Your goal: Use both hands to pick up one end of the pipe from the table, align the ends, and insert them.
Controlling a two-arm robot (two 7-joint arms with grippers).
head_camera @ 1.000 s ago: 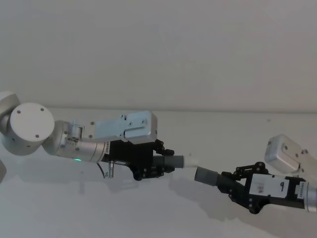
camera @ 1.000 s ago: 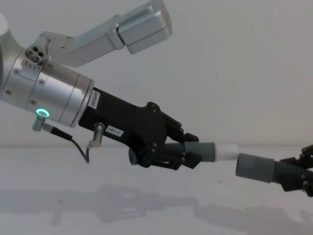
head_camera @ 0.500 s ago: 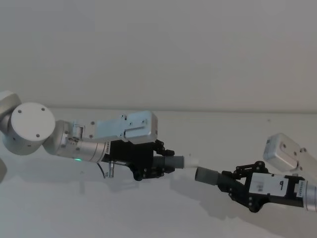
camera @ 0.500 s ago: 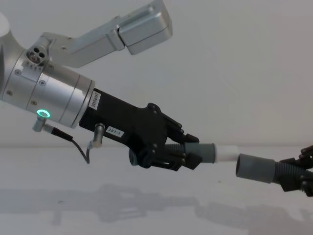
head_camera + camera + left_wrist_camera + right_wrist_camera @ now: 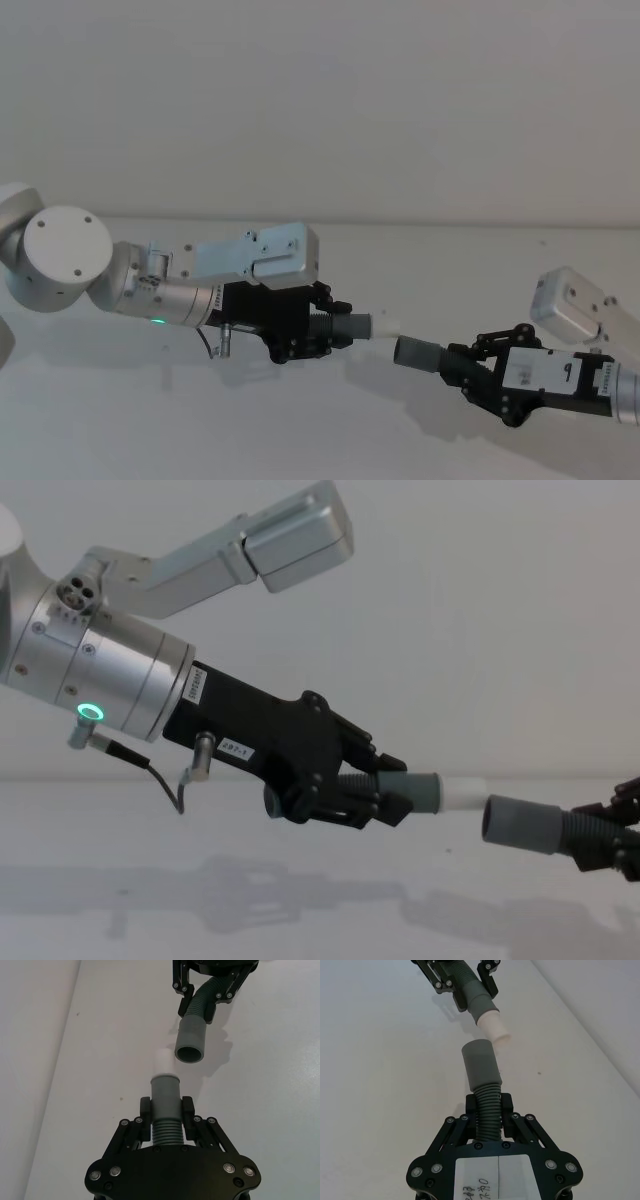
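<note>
Above white table (image 5: 420, 270), white-tipped pipe (image 5: 425, 791) points rightward at open-mouthed pipe (image 5: 522, 825)

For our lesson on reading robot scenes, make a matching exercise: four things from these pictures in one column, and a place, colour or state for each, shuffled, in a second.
Things
1. left gripper
2. right gripper
3. white tip
4. ring light

Descriptions
A. glows green on the silver wrist
B. just short of the open mouth, not yet inside
C. shut on the wide-mouthed piece
D. shut on the white-tipped piece

Pairs: 1-D, 2-C, 3-B, 4-A
</note>
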